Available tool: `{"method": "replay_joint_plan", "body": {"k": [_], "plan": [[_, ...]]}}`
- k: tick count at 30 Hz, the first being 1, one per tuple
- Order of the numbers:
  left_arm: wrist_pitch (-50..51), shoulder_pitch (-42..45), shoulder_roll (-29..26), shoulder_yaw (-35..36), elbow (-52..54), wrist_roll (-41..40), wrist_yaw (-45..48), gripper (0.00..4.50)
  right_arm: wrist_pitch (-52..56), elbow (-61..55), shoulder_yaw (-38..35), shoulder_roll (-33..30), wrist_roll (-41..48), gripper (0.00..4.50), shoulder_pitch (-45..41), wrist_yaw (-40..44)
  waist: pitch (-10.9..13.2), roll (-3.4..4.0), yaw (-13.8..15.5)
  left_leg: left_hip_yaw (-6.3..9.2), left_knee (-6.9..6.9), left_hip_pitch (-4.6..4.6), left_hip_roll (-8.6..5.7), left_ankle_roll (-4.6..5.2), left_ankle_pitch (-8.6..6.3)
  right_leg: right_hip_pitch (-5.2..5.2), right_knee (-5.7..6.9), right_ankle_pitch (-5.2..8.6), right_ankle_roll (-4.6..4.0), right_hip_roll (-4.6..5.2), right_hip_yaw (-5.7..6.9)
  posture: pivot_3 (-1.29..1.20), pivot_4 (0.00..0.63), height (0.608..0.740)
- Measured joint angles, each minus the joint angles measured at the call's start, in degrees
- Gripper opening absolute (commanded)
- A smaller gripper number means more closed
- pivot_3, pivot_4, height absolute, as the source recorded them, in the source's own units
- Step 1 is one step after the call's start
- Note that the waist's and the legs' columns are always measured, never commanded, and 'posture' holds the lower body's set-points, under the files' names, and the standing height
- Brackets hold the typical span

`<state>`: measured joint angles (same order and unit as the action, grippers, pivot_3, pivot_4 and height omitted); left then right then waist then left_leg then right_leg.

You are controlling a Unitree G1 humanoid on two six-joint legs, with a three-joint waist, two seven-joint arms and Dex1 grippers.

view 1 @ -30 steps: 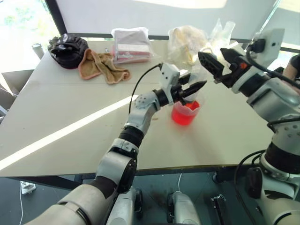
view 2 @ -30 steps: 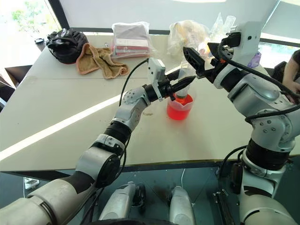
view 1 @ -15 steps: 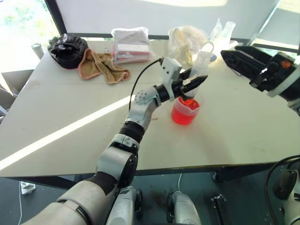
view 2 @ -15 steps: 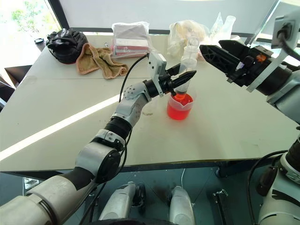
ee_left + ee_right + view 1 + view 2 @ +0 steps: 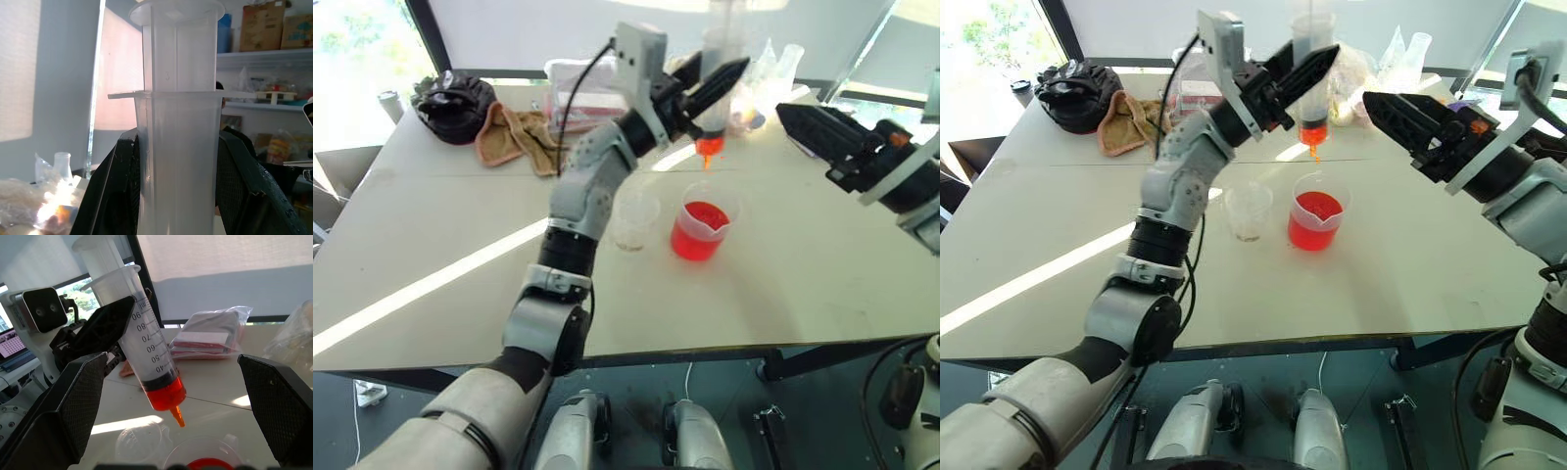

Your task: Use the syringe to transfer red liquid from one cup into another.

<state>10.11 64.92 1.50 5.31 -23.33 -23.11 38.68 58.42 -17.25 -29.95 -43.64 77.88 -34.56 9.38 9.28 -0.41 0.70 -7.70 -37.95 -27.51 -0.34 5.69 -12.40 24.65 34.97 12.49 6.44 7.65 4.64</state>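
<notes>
Syringe: clear rigid plastic, printed scale on the barrel, black seal low in the barrel, small charge of red liquid below it, orange tip. Probably light even with that charge; stiff, smooth and likely slippery, so best taken around the barrel's middle, below the flange, as now, never by the plunger. Gripped on the barrel by the left gripper, fingers clamped on either side. Held high above the table, over its far middle, above and slightly beyond the two cups. Long axis close to upright, leaning a little; tip pointing down, plunger end up toward the top edge of the head views. Drop at the tip possible, hard to confirm. Spouted beaker: near-right of the pair, partly full of red liquid, thin-walled and easily tipped. Small cup: just left of the beaker, apart from it, apparently empty though a trace at the bottom cannot be ruled out. Right gripper: at the right, level with the syringe, fingers spread wide, holding nothing, aimed toward the syringe. Towel, black bag and wrapped packets: far side of table, well apart.
</notes>
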Motion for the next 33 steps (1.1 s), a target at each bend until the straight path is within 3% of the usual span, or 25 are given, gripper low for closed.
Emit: {"method": "replay_joint_plan", "body": {"k": [6, 15, 25, 33], "plan": [[3.14, -5.97, -5.3, 0.42, 6.51, -0.08, -1.66, 1.45, -1.42, -0.06, 2.53, 1.22, 1.42, 4.43, -0.47, -1.21, 0.0, 0.0, 0.16, 0.0, -0.01, 0.02, -0.02, -0.28, 0.16, -0.05, 0.0, 0.0, -0.01, 0.01, 0.01, 0.0, 0.15, 0.74], [6.97, -13.98, -5.74, -2.41, 11.93, 0.04, -2.71, 1.45, -2.95, -0.77, 8.72, 4.19, 2.32, 4.43, -5.89, -4.61, 0.0, 0.01, 0.07, 0.0, 0.0, 0.01, -0.01, -0.51, 0.15, -0.02, 0.0, 0.01, -0.02, 0.05, 0.0, 0.0, 0.15, 0.74], [1.68, -17.57, -7.64, -5.64, 11.66, 4.68, -2.41, 1.45, -4.0, -2.21, 13.74, 6.96, 2.95, 4.43, -9.05, -8.43, 0.01, 0.02, 0.03, -0.01, 0.02, 0.01, -0.02, -0.56, 0.14, 0.01, 0.0, 0.01, -0.03, 0.06, -0.02, 0.0, 0.15, 0.74], [-0.7, -18.78, -7.49, -6.57, 10.29, 5.94, -2.39, 1.45, -1.58, -0.6, 19.24, 4.96, 0.12, 4.43, -15.25, -6.97, 0.01, 0.03, -0.08, -0.01, 0.05, 0.01, -0.01, -0.56, 0.13, 0.04, -0.01, 0.09, -0.18, 0.09, -0.02, 0.0, 0.15, 0.74]]}}
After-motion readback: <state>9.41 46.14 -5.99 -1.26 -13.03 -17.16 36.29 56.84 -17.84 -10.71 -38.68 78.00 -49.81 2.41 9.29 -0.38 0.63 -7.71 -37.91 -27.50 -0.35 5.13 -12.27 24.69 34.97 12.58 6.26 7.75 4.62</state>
